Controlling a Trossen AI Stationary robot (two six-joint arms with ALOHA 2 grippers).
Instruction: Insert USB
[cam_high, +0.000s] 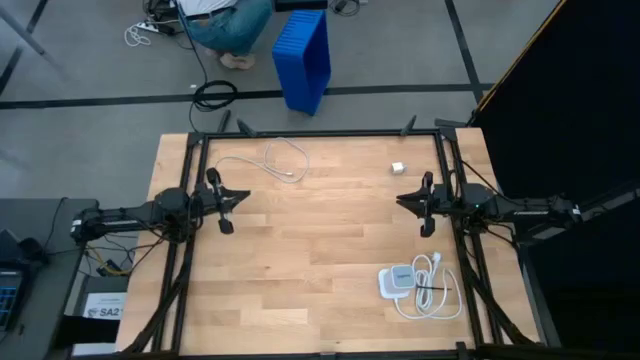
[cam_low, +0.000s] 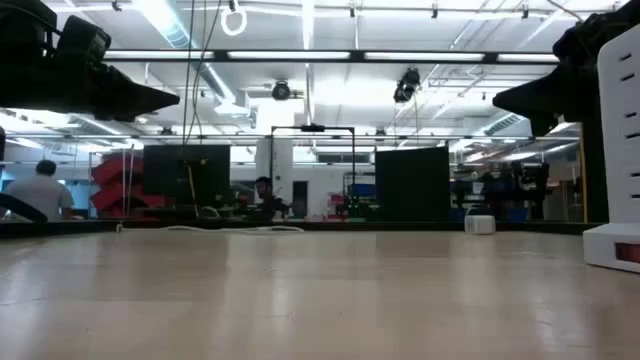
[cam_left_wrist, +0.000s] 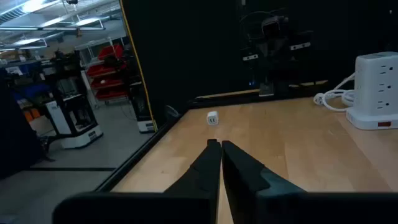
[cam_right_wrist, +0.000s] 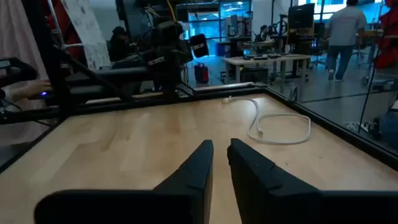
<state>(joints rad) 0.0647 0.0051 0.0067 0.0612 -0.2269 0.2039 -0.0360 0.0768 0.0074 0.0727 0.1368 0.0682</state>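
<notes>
The USB (cam_high: 272, 157) cable lies in a loose loop well ahead of the left gripper (cam_high: 224, 203), untouched. Both it and the right gripper (cam_high: 426, 207) hang clenched and empty. It looks light and floppy, so I'd pinch the stiff plug end, not the slack loop.

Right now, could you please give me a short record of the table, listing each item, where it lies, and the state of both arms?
USB cable: loosely looped, far-left part of the table, untouched
Small white cube: far right, alone
White socket block: near right, its thick power cord coiled beside it
Left gripper: fingers shut, empty, left edge
Right gripper: fingers shut, empty, right edge
</notes>
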